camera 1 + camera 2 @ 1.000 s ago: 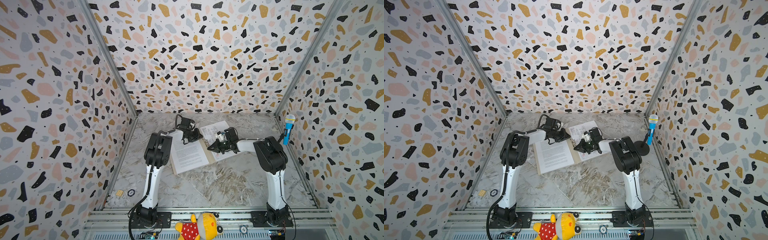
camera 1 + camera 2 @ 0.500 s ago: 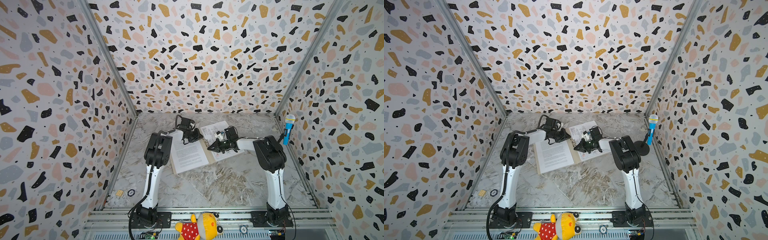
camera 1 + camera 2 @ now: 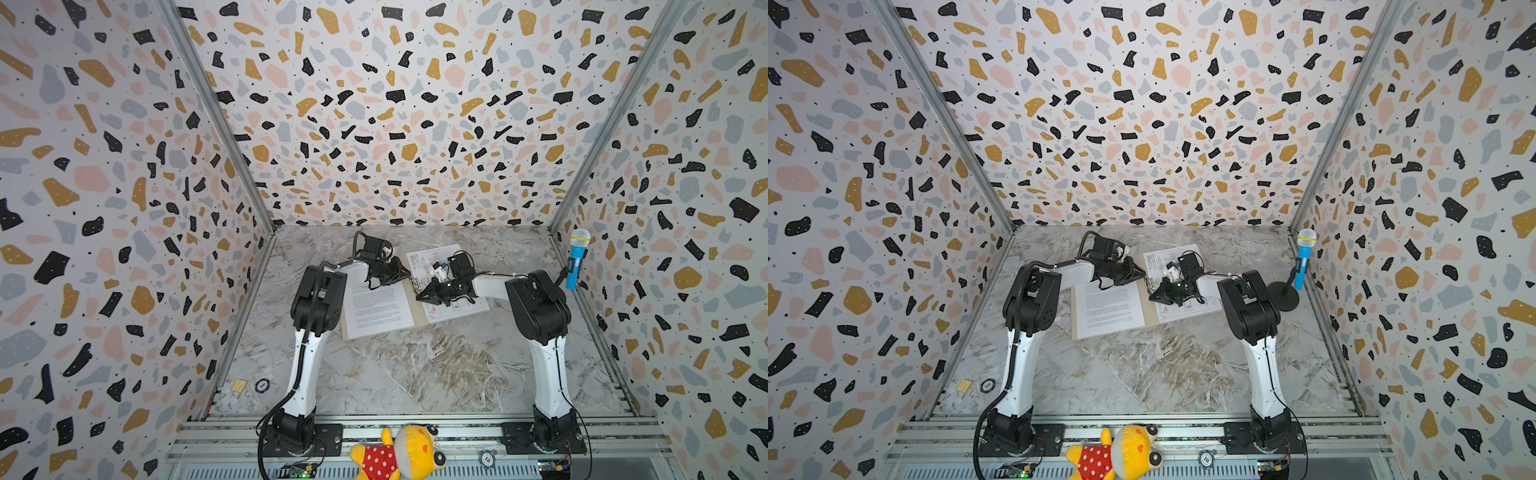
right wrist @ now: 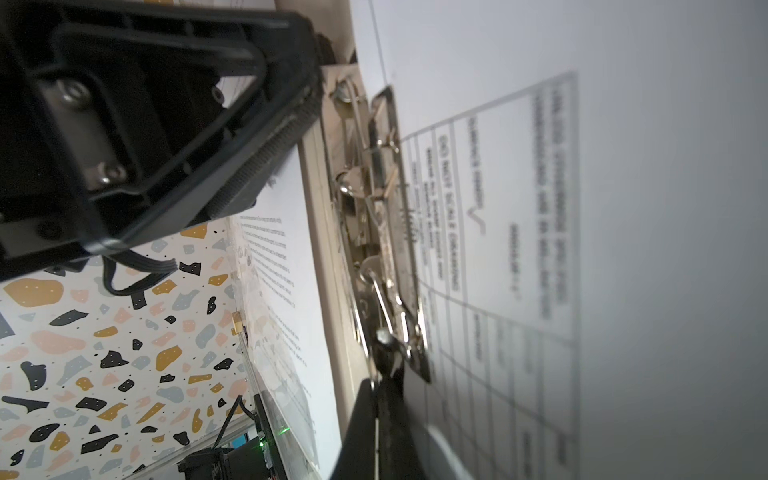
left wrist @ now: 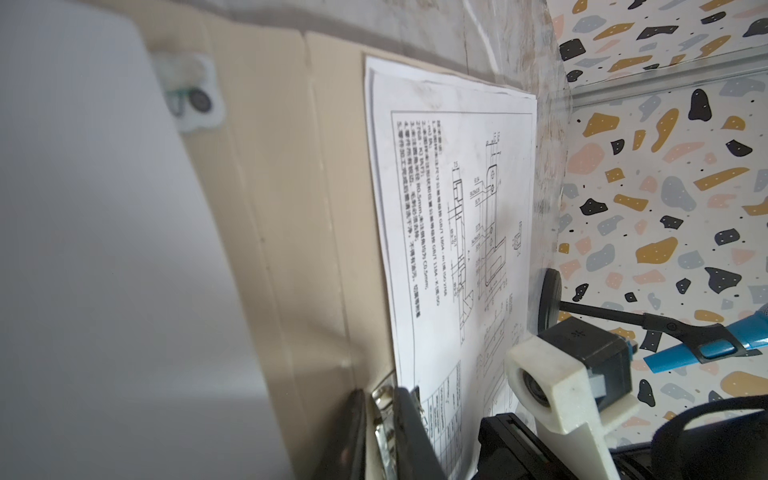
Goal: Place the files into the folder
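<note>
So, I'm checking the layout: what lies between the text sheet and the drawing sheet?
A bare beige strip of the folder with its metal clip, clearest in the right wrist view.

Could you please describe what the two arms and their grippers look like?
The left arm and right arm match: white tapered links, bulky black joint housings, black bases. A thick black cable runs up the left one, a thin black cable up the right. The left gripper and right gripper are black; a white camera bracket sits at each wrist.
</note>
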Controlling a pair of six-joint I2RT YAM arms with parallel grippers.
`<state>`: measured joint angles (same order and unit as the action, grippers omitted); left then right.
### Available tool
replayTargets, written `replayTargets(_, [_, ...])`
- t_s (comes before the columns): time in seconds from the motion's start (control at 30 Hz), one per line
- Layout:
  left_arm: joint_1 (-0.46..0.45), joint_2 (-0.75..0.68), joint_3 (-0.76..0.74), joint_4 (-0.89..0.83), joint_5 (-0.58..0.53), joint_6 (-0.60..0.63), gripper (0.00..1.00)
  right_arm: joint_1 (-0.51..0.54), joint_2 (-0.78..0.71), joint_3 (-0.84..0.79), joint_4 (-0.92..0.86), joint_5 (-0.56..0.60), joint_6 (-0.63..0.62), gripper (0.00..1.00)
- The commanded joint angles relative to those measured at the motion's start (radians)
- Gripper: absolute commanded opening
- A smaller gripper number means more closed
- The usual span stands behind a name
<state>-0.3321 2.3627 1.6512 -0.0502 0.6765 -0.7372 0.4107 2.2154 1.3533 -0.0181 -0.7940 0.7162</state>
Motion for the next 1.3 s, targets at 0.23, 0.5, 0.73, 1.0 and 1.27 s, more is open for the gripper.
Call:
replayTargets(0.23, [-0.006, 0.010, 0.007, 0.020, 0.000, -0.031, 0.17, -0.007, 0.082, -0.035, -0.218, 0.211, 0.071, 0.18])
replayTargets(0.5, [-0.007, 0.012, 0.028, 0.032, 0.006, -0.047, 0.18, -0.009, 0.042, -0.008, -0.227, 0.193, 0.103, 0.26])
replayTargets(0.73, [-0.006, 0.012, 0.039, 0.018, 0.009, -0.034, 0.19, -0.012, -0.019, -0.009, -0.165, 0.167, 0.123, 0.42])
replayTargets(1.0, [-0.005, 0.018, 0.050, 0.017, 0.001, -0.034, 0.19, -0.013, -0.034, -0.007, -0.137, 0.135, 0.189, 0.52])
replayTargets(1.27, [-0.006, 0.022, 0.052, 0.021, -0.003, -0.040, 0.19, -0.013, -0.066, -0.077, -0.063, 0.095, 0.274, 0.55])
